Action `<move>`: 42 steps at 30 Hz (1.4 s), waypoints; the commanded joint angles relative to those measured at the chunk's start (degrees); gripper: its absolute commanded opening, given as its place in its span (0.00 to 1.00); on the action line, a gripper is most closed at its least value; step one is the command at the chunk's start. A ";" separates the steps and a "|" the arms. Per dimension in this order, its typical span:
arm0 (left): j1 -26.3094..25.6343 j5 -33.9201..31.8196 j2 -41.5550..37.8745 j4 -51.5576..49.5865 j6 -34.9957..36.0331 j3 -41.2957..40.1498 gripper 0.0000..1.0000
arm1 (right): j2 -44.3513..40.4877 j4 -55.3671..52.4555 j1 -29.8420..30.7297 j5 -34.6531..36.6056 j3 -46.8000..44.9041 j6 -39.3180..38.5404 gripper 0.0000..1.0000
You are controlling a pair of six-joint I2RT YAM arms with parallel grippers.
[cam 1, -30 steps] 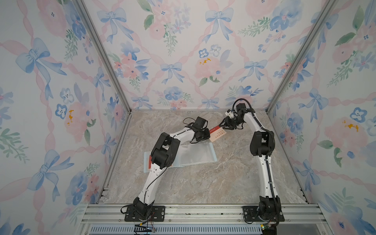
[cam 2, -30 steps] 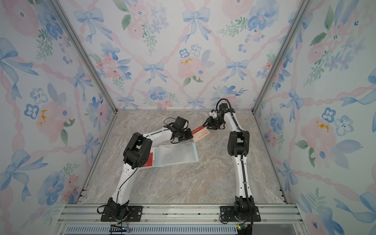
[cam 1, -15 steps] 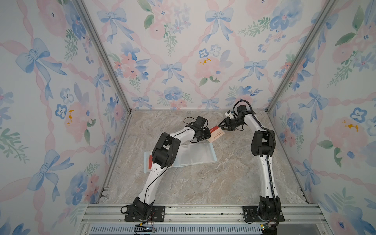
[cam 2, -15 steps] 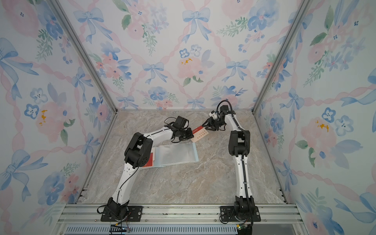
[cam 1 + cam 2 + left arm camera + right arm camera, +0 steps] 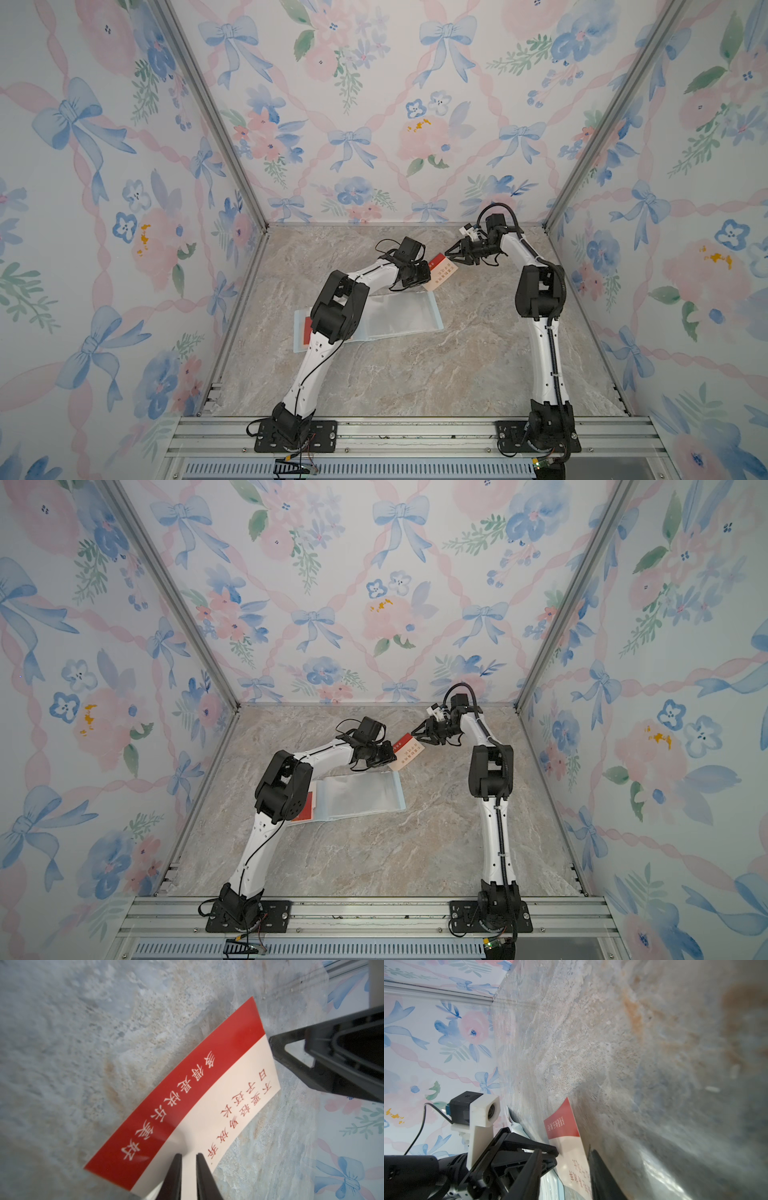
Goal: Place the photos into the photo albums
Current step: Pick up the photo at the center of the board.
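Now, left fingers (image 5: 178, 1169): pressed close together, pinching one short end of the card (image 5: 228, 1088); same tight squeeze as a moment ago.
Right fingers (image 5: 454, 252): spread apart, but less wide than a moment ago; closing in on the other short end of the card, one on each side, not squeezing it yet.
Card: red and cream, held up at a tilt over the table (image 5: 457, 365), reaching from the left fingers across to the right fingers, a little bent.
Album (image 5: 399, 316): open and flat on the table, just behind the left fingers, on the side away from the right fingers; clear page facing up.
Red bit (image 5: 307, 330): at the album end farthest from both sets of fingers, half hidden under the left arm (image 5: 332, 307); maybe a card already in, hard to tell.
Meaning: looks like a pass from one side to the other, for a better hold before sliding the card into a page. Not in the album yet.
Watch out: thin card, easy to bend or drop if let go too soon.
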 commanded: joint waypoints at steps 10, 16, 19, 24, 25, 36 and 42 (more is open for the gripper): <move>-0.17 -0.42 2.51 -1.43 1.34 0.56 0.17 | 0.36 -9.49 1.39 -0.90 2.55 -6.61 0.32; -0.17 -0.40 2.77 -1.40 1.44 0.06 0.17 | 0.63 -10.23 1.74 0.61 2.35 -7.59 0.25; -0.19 -0.59 2.80 -1.47 1.44 0.20 0.17 | 0.75 -12.73 2.21 4.30 4.13 -9.29 0.19; -0.21 -0.51 2.80 -1.47 1.21 0.99 0.17 | 0.90 -14.02 2.68 7.26 4.57 -10.22 0.09; -0.26 -0.60 2.83 -1.47 1.25 0.99 0.17 | 0.91 -14.14 2.77 7.41 4.56 -10.35 0.06; 0.58 -1.09 -0.37 -1.47 1.87 0.43 0.17 | -3.60 -9.32 1.87 7.43 -0.61 -8.09 0.00; 2.96 -2.85 -7.30 -1.38 3.15 -0.89 0.23 | -10.51 -3.98 0.92 7.27 -6.68 -5.72 0.00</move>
